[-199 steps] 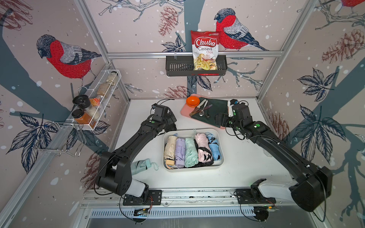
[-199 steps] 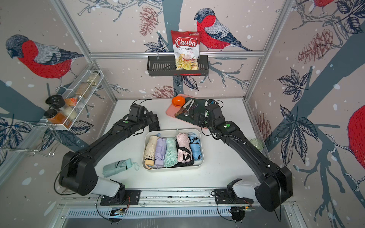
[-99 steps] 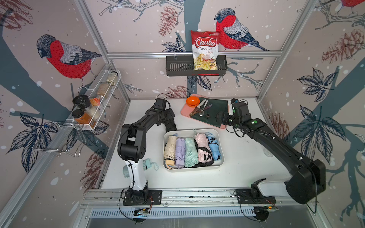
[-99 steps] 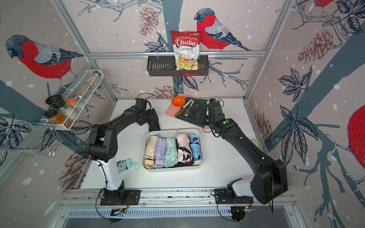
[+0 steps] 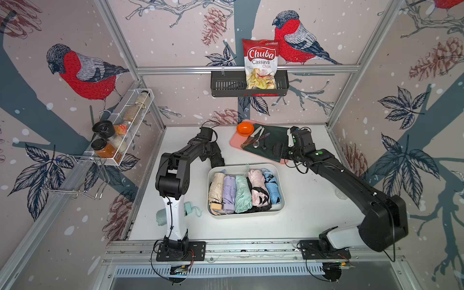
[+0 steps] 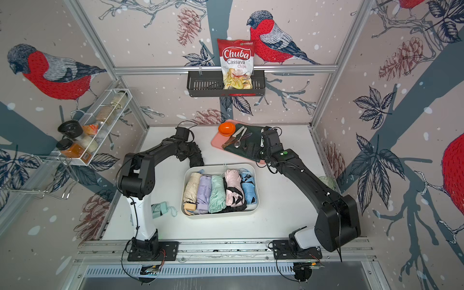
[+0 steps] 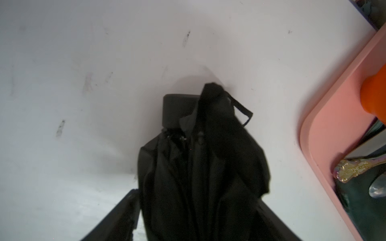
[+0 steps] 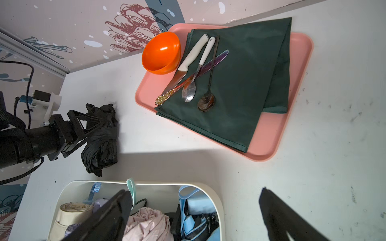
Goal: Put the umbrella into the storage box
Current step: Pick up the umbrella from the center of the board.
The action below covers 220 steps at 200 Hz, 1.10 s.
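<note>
- Jaws of the left gripper are closing on the black umbrella, with one jaw on each side of its middle.
- The black umbrella is laid on the white surface, just past the far left corner of the box. It is outside the box.
- In the left wrist view, its folded cloth is seen between the jaws, and a thin strap loop is seen near its tip.
- The right gripper is held up over the near edge of the pink tray. Its jaws are spread wide and nothing is held in them.
- Five folded umbrellas are packed side by side in the box: cream, purple, mint, pink and blue. Some black cloth is tucked in by the pink one.
- A loose mint umbrella is laid on the surface beside the left arm's base, well apart from the black umbrella.
- A green cloth is spread on the tray. An orange bowl is set beside it, and cutlery is laid on the cloth.
- A chips bag is stood in a black basket on the back wall.
</note>
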Each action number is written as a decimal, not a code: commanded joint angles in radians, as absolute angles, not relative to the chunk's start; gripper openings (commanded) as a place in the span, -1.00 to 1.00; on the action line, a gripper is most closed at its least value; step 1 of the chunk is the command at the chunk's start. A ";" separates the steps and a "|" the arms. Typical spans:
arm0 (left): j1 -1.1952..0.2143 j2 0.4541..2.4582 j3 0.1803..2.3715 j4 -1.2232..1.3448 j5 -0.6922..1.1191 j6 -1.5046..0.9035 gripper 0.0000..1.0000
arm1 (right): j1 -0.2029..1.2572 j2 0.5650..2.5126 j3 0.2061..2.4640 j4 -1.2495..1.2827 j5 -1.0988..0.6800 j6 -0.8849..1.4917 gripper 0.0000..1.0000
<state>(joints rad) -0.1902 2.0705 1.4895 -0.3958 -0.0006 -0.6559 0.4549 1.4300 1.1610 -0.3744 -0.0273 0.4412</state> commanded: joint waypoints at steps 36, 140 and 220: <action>-0.179 2.075 1.505 -0.360 0.002 -0.673 -0.36 | 0.455 1.487 1.161 -0.321 -0.116 0.424 0.99; -0.178 1.777 1.396 -0.166 0.248 -0.591 -0.97 | 0.456 1.483 1.152 -0.183 -0.432 0.353 0.90; -0.332 1.542 1.178 0.091 0.501 -0.648 -1.00 | 0.509 1.446 1.113 -0.021 -0.621 0.438 0.84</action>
<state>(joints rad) -0.2913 1.5829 1.2175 -0.0757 0.4011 -0.6193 0.4858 1.4593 1.1210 -0.1154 -0.5457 0.4019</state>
